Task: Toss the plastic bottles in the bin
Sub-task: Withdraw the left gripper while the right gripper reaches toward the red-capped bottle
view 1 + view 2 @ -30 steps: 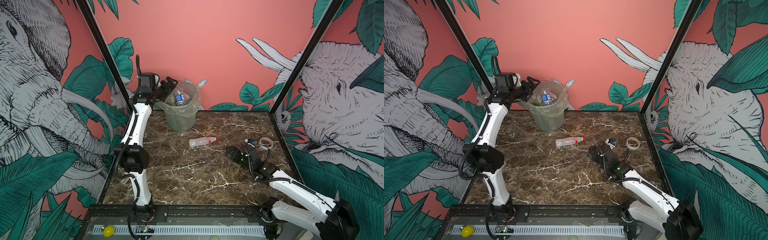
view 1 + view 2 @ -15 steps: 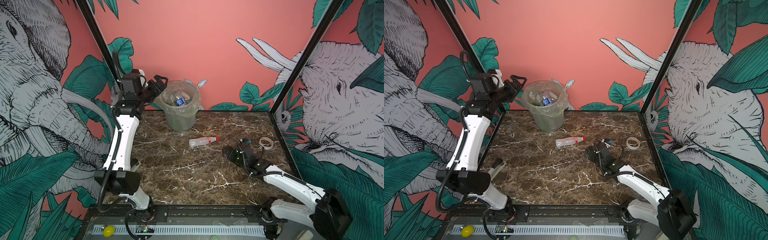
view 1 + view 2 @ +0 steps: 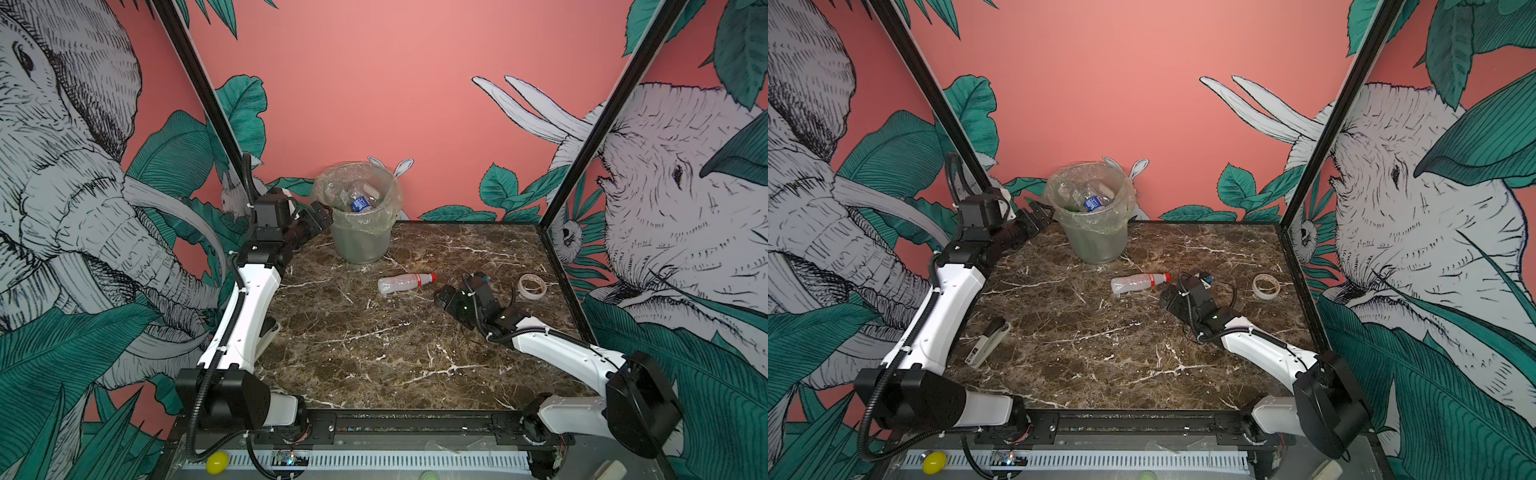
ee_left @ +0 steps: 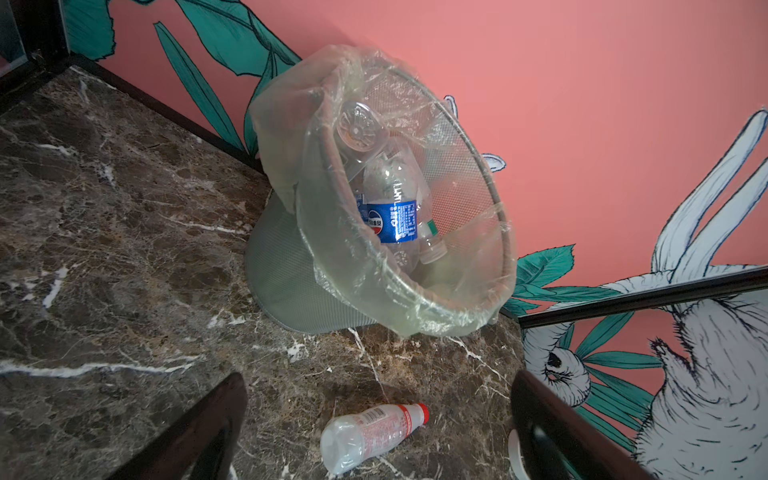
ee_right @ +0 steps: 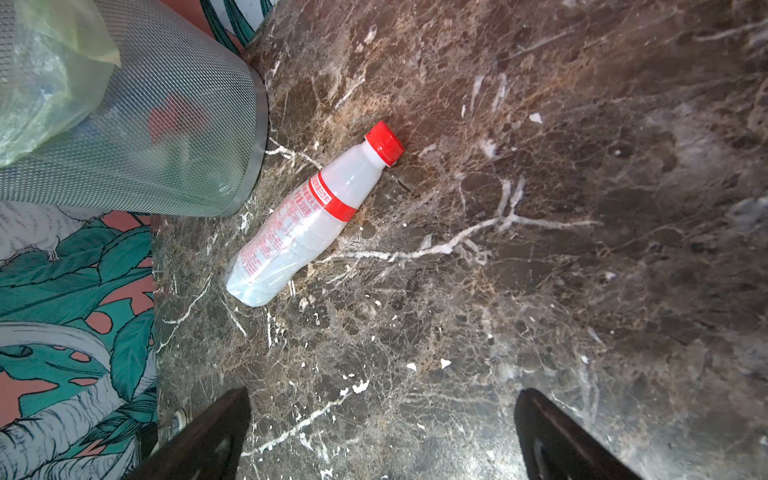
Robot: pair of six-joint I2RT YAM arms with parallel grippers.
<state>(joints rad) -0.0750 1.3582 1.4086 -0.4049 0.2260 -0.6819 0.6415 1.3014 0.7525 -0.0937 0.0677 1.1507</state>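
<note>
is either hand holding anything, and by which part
Nothing is held. The left hand is open beside the round grey-green mesh bin; the right hand is open, short of the red-capped white plastic bottle.

- Both top views look from high above the front edge, down across the whole marble tabletop toward the pink back wall.
- The left wrist camera faces the bin from close by.
- The right wrist camera looks steeply down, near the red-capped bottle.
- Both wrist views share bin and bottle.
</note>
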